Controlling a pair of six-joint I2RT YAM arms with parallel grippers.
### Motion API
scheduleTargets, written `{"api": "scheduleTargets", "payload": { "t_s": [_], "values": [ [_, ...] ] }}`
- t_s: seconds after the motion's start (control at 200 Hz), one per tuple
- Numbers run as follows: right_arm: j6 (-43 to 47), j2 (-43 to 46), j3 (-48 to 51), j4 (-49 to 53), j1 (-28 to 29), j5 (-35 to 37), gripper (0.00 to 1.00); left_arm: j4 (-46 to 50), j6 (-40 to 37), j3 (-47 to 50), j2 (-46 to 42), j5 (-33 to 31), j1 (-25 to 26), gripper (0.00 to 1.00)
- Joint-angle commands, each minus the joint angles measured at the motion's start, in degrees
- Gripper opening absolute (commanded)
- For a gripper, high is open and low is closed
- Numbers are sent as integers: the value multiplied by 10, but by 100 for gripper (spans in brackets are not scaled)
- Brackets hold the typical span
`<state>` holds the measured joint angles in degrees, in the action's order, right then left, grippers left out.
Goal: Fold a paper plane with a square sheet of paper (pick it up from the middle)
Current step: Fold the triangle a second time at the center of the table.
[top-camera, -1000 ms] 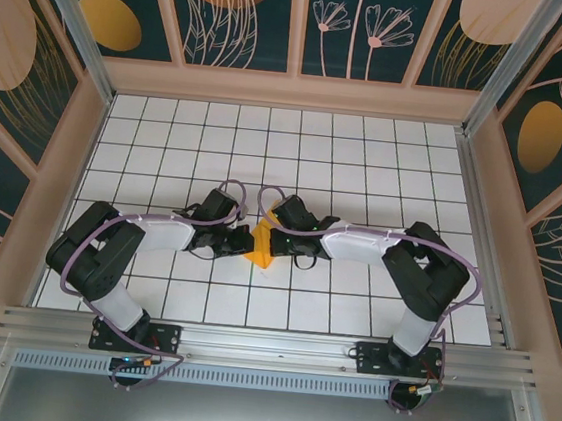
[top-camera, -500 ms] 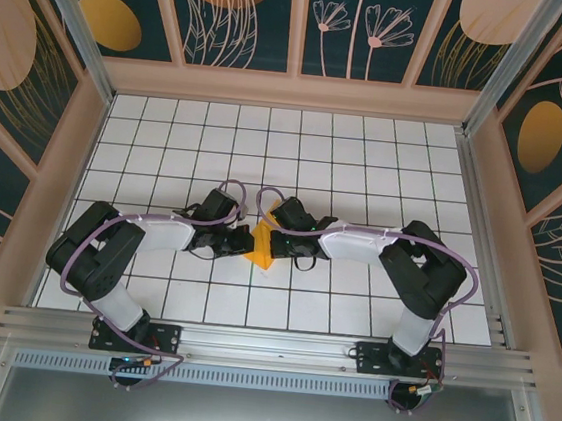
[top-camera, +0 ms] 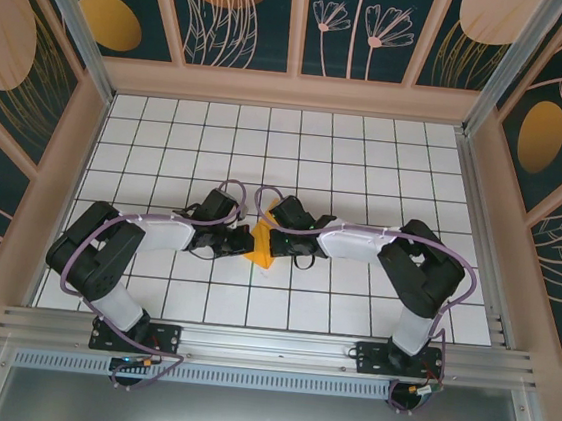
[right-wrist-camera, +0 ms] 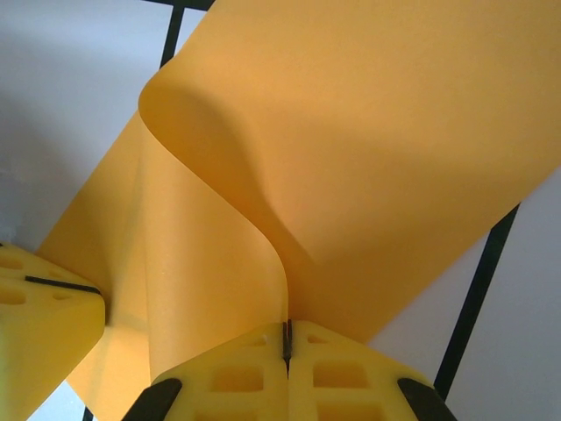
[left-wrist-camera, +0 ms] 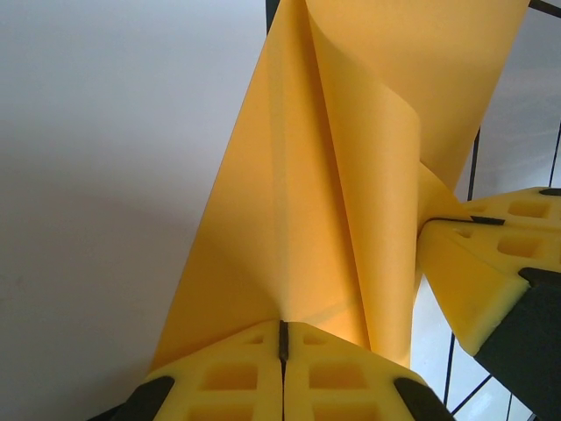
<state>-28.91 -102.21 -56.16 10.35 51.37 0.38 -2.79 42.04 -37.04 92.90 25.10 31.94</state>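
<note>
Mid-fold, roughly. Gripping square sheet of paper (top-camera: 261,246) at centre of top frame, between left gripper (left-wrist-camera: 282,331) and right gripper (right-wrist-camera: 286,331), both clamped fully shut on it. Creased lengthwise, one flap curling over, unflattened. No dart shape yet; most folds probably left.

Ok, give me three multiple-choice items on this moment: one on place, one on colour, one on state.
1. Where is the square sheet of paper? A at the far wall; B in the middle of the table; C beside the right base.
2. The gripper fingers are: A yellow; B blue; C white.
3. The left gripper and right gripper are: A both open; B one open; C both shut on the sheet.
Key: 1B, the overhead view shows it central; 2A, the wrist views show yellow pads; 3C, each closed pair pinches an edge.
</note>
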Motion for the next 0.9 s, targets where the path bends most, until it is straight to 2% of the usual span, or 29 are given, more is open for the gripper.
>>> {"api": "scheduleTargets", "payload": {
  "t_s": [0.0,0.721,0.896],
  "values": [
    [8,-8,-13,20,3,18,0,18,-12,-1,7,-10,3,6],
    [9,-28,-16,16,3,9,0,16,-15,-2,11,-6,3,6],
    [8,-29,-11,23,2,11,0,15,-7,-3,-6,-11,3,11]
  ]
}}
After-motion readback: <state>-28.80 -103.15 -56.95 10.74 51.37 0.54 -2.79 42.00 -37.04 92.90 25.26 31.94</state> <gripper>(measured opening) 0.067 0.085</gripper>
